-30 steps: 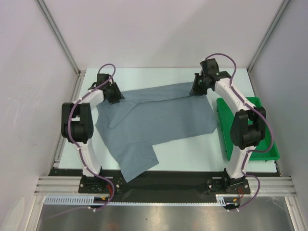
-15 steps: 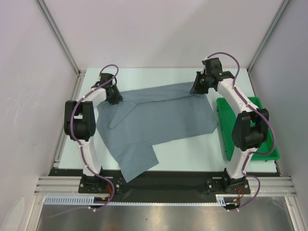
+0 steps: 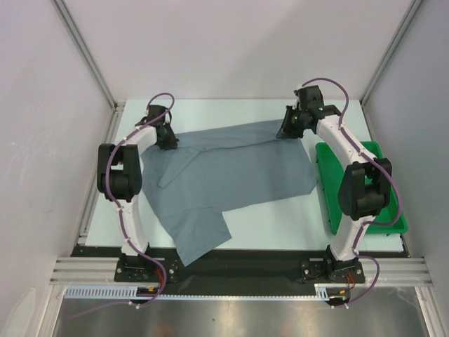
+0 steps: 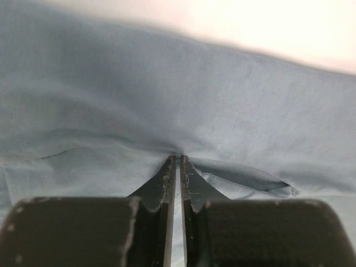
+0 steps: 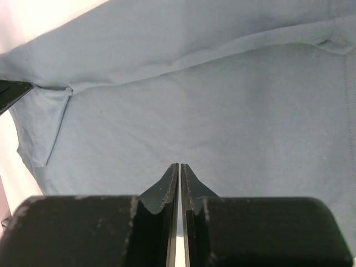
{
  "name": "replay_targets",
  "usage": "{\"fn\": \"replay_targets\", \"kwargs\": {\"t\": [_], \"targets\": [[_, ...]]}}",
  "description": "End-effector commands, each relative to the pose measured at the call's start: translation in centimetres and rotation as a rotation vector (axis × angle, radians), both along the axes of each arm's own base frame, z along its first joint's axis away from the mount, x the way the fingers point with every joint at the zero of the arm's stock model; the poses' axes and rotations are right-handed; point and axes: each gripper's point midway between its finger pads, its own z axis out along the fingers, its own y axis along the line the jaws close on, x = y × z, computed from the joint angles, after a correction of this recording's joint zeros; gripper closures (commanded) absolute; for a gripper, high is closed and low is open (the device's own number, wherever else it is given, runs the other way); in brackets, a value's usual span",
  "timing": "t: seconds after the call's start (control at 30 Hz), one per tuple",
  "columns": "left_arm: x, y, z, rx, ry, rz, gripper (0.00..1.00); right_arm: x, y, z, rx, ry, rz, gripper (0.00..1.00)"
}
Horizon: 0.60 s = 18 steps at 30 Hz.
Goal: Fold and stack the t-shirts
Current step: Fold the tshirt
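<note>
A slate blue-grey t-shirt [image 3: 231, 175] lies spread and rumpled over the table, one part hanging over the near edge. At the shirt's far left corner, my left gripper [image 3: 170, 142] is shut on a puckered bit of cloth. In the left wrist view the gripper [image 4: 177, 158] has fabric [image 4: 167, 94] bunched at its tips. My right gripper [image 3: 286, 131] is at the far right corner, shut and empty above the shirt. In the right wrist view that gripper [image 5: 179, 165] points across the smooth cloth [image 5: 200, 105].
A green tray [image 3: 393, 223] stands at the right side of the table, partly behind the right arm. White walls and metal posts close in the table on three sides. Bare table [image 3: 280, 225] shows near the front right.
The left gripper's jaws have closed onto the cloth at the far left corner. The left arm shifted slightly. The right gripper has hardly moved.
</note>
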Motion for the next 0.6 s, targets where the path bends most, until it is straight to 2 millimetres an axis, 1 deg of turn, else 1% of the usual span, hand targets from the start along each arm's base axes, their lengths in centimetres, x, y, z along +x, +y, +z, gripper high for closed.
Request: {"fn": "replay_targets", "kwargs": {"t": [0.0,0.07,0.1,0.13,0.17,0.2,0.3,0.47,0.57], "targets": [[0.8,-0.6,1.3,0.016,-0.033,-0.030,0.90,0.1,0.2,2.1,0.027,-0.055,0.005,0.91],[0.7,-0.5,1.2,0.022,-0.027,-0.032,0.89,0.1,0.1,2.2,0.027,-0.057,0.006,0.91],[0.5,-0.6,1.1,0.022,-0.021,-0.034,0.87,0.1,0.1,2.2,0.026,-0.059,0.007,0.91],[0.5,-0.4,1.2,0.028,-0.020,-0.030,0.75,0.1,0.1,2.2,0.025,-0.060,0.006,0.91],[0.3,-0.5,1.2,0.029,-0.015,-0.034,0.73,0.0,0.1,2.2,0.023,-0.059,0.008,0.91],[0.2,-0.1,1.3,0.055,-0.018,-0.024,0.72,0.0,0.1,2.2,0.023,-0.059,0.007,0.91],[-0.2,-0.3,0.8,0.072,-0.001,-0.043,0.71,-0.1,0.1,1.9,0.023,-0.054,0.007,0.92],[-0.7,-0.6,-0.4,0.069,0.022,-0.046,0.80,0.0,0.2,2.0,0.029,-0.057,0.009,0.92],[-0.4,-0.7,-0.2,0.071,0.008,-0.049,0.88,0.0,0.2,2.0,0.027,-0.057,0.010,0.92]]}}
